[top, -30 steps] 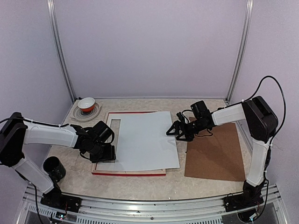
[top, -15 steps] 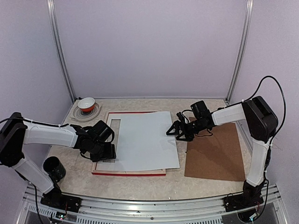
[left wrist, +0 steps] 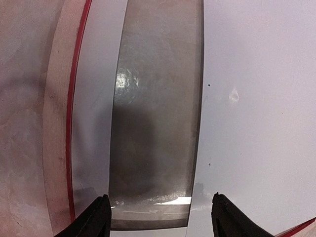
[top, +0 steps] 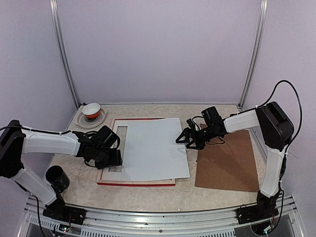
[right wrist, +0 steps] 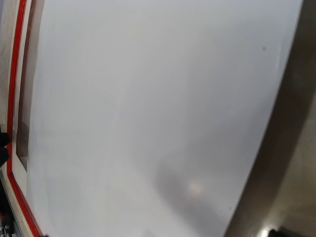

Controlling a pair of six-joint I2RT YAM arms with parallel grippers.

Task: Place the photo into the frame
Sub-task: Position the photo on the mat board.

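I see the photo lying white back up on the frame, slightly skewed, so a strip of the opening shows along its left side (red edging peeks out at the near and far sides). My left hand hovers open over that strip, gripping nothing. My right hand is spread wide at the photo's right edge; I cannot tell whether it touches. The brown board lies on the counter to the right.
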